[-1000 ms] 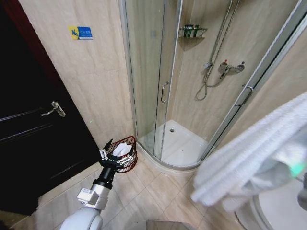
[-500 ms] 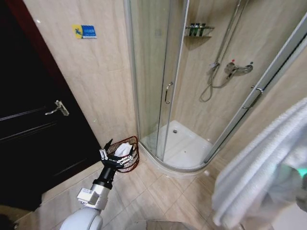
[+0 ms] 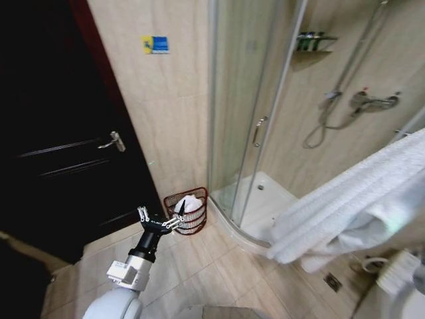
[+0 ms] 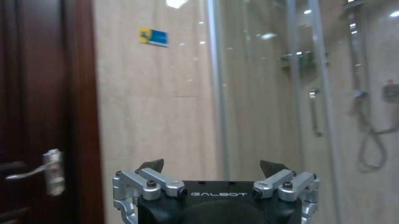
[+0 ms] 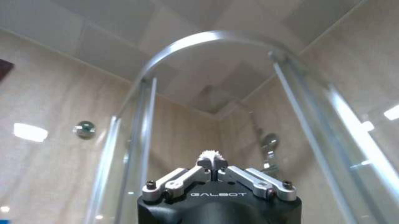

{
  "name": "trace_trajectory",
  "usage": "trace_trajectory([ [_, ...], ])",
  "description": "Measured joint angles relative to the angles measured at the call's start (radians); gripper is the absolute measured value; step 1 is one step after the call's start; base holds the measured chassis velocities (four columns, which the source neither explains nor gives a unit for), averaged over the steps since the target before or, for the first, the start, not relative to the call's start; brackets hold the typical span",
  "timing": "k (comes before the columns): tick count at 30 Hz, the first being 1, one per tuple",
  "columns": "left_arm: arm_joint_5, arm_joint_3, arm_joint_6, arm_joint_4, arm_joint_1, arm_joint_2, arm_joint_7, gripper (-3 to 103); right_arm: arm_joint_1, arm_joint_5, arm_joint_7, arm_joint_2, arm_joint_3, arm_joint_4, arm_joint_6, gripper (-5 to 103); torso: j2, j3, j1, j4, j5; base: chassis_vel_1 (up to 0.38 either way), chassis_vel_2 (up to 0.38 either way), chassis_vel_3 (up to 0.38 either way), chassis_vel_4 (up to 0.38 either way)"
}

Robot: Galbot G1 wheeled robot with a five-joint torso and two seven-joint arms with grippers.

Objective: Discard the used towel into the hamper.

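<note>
Head view: left pincer [image 3: 159, 219] is held out low over the tiled floor [image 3: 219, 279], fingers spread and holding nothing. The hamper [image 3: 188, 210] sits on the floor just beyond it, against the beige wall and beside the glass shower door [image 3: 247, 113] — some white cloth lies inside the hamper. The dark door [image 3: 66, 153] is to the left of the wall. A big white towel [image 3: 352, 206] hangs across the right side, close to the camera, well apart from the hamper; what holds it isn't visible there.

Left wrist view: the left pincer [image 4: 212, 169] is released, both fingertips well apart, aimed at the wall with its blue-yellow sign [image 4: 153, 36].

Right wrist view: right pincer [image 5: 212, 160] points up toward the ceiling and the curved shower rail [image 5: 206, 39] — fingers clenched together, tips touching; a small tuft of white towel visible between them.
</note>
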Motion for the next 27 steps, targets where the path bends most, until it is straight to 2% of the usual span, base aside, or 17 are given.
trace_trajectory([
  [27, 0.0, 0.0, 0.0, 0.0, 0.0, 0.0, 0.0, 100, -0.008, -0.05, -0.016, 0.009, -0.023, 0.0, 0.007, 1, 0.0, 0.0, 0.0, 0.0001, 0.0003, 0.108, 0.115, 0.111, 0.109],
])
